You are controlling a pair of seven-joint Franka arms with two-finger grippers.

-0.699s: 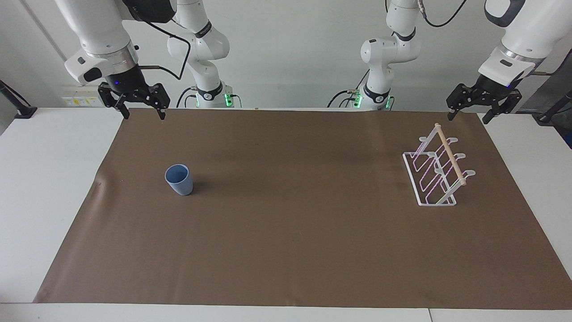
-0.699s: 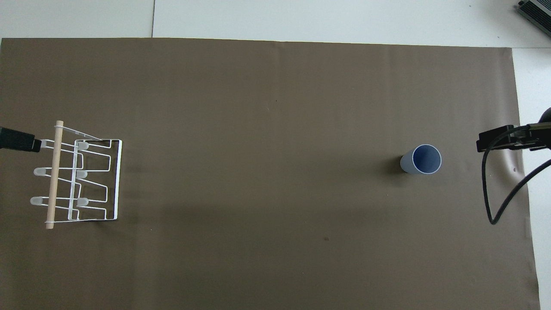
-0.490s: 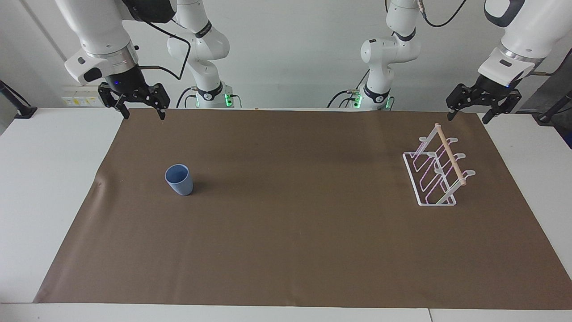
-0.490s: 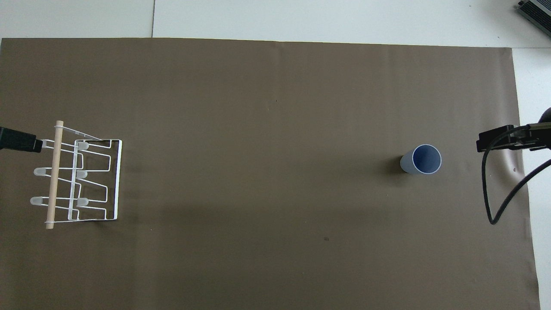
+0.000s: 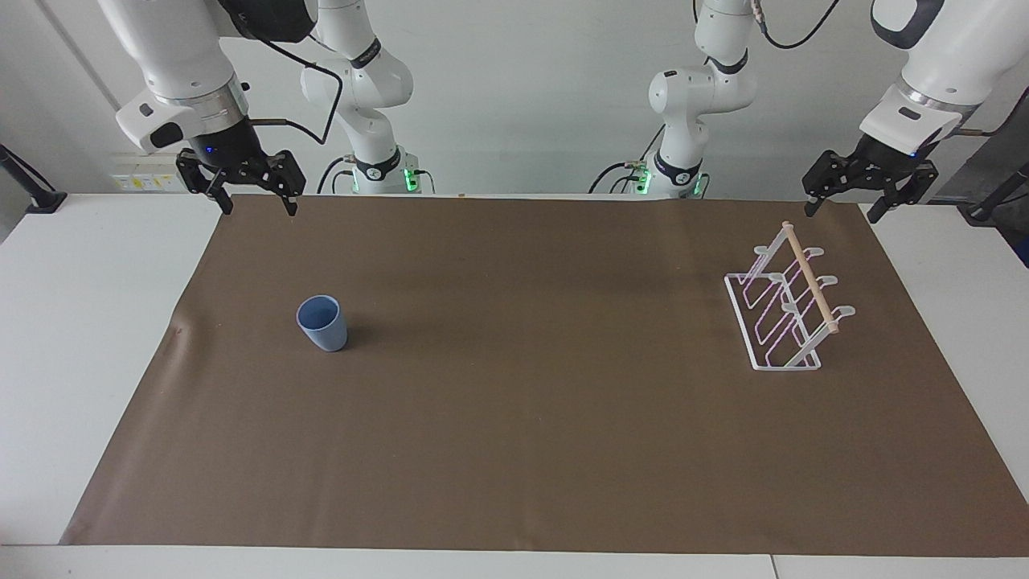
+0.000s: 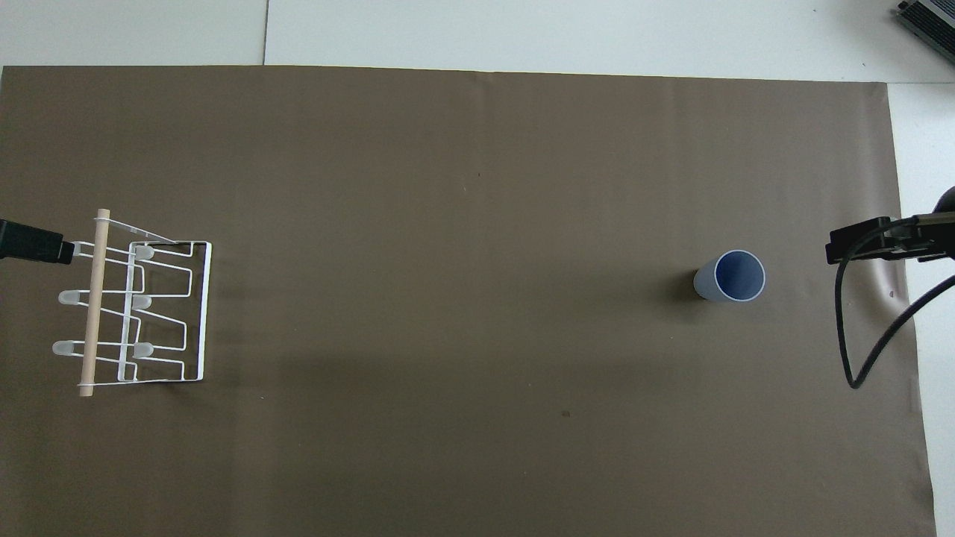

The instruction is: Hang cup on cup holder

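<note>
White worktop [image 5: 96, 338] under brown mat [image 5: 530, 418]. Nothing changed since earlier frames: cup [image 5: 322, 322] upright, cup holder [image 5: 784, 301] empty. Left end effector [image 5: 844, 211], right end effector [image 5: 259, 207] open, waiting; task unstarted.

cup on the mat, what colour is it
Light blue, inside and out; the cup shows it best in the facing view.

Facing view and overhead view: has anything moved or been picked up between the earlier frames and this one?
Nothing visibly changed. The cup stands upright on the brown mat toward the right arm's end, the cup holder toward the left arm's end. The right gripper and the left gripper hang open and empty near the mat's edge by the robots, both arms waiting.
</note>
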